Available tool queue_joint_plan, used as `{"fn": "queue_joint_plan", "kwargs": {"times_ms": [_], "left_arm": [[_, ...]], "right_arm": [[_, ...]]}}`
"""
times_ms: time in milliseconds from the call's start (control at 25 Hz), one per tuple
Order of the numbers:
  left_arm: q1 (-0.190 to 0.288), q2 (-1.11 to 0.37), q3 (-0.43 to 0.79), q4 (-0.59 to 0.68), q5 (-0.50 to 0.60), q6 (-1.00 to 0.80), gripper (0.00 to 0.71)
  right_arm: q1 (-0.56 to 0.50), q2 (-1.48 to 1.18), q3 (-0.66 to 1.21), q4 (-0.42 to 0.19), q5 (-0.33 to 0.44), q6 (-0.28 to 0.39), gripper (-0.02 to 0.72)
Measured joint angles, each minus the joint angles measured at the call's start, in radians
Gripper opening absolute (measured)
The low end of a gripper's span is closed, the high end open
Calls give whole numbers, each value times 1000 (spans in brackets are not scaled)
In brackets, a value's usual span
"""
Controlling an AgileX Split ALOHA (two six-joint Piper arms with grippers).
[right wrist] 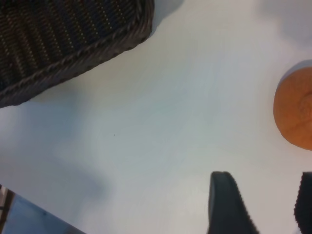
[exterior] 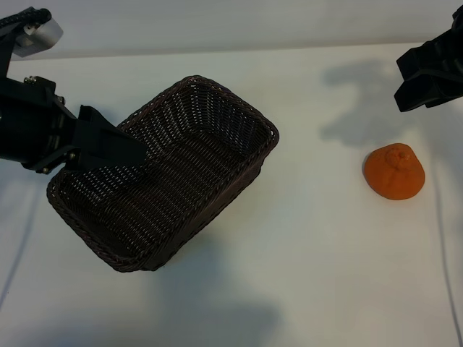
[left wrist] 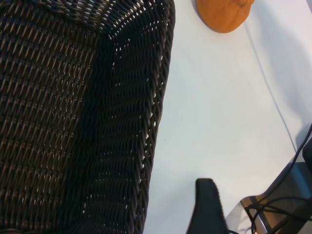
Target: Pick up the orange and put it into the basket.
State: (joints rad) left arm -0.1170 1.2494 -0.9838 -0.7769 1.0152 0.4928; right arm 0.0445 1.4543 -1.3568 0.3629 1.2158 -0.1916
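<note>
The orange (exterior: 394,172) lies on the white table at the right, knob up; it also shows in the right wrist view (right wrist: 297,109) and the left wrist view (left wrist: 224,14). The dark woven basket (exterior: 239,108) sits diagonally at centre left, with nothing inside it. My left gripper (exterior: 126,152) reaches over the basket's left rim. One of its fingers (left wrist: 207,204) hovers above the basket's opening; the other is hidden. My right gripper (right wrist: 265,204) hovers open behind the orange (exterior: 427,76), with nothing between its fingers.
The white table (exterior: 311,275) spreads between basket and orange. Its far edge runs behind the basket. A thin crease runs along the right side, and another lies at the left.
</note>
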Motion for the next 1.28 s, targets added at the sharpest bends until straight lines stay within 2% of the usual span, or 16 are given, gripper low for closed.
{"fn": "queue_joint_plan", "kwargs": {"times_ms": [680,1000,1280], "left_arm": [[0,0,0,0,-1,-2,542],[0,0,0,0,-51,-1,542],[0,0,0,0,-35,-1,542]], "right_arm": [[0,0,0,0,0,0,362],[0,0,0,0,0,0,362],[0,0,0,0,0,0,362]]}}
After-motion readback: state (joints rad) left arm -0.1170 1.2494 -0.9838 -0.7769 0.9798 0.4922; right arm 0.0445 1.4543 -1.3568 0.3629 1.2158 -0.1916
